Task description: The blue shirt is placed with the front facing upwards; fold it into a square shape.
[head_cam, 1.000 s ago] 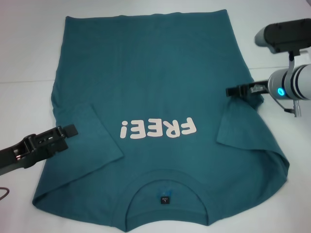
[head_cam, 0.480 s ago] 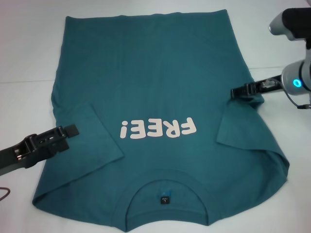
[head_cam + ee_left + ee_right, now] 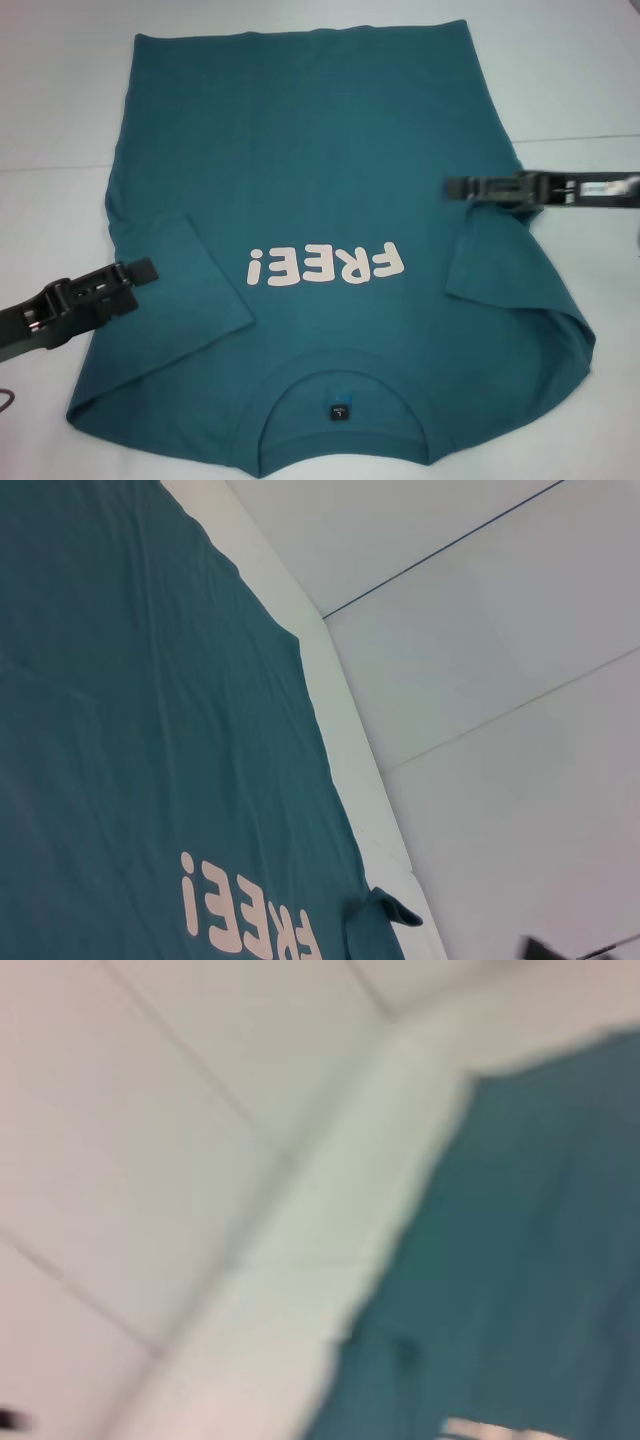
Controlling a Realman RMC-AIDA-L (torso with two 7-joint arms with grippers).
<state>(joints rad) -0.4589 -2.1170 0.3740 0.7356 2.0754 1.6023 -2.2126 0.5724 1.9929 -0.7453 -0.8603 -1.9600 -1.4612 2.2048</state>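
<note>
— Head view first: where is the blue shirt (image 3: 320,220)?
— Spread flat on the white desk (image 3: 60,100), filling the middle of the frame, front up. Pink "FREE!" print (image 3: 327,266) below centre, reading upside down; collar (image 3: 343,400) with small dark label (image 3: 340,411) at the bottom edge. Both sleeves folded inward over the body, one at lower left, one at right.
— And the left gripper (image 3: 148,269)?
— Entering from the lower left edge, tip over the folded sleeve at the shirt's left side. Jaws wide open; no cloth is pinched.
— The right gripper (image 3: 455,186)?
— Reaching in level from the right edge, tip over the shirt's right side just above the folded sleeve. Jaws wide open too, with no clear sign of a hold on cloth.
— Left wrist view?
— Teal cloth across the left half, part of the print at the bottom, pale desk edge beside it.
— Right wrist view?
— Blurred; teal cloth at lower right, white surface elsewhere.
</note>
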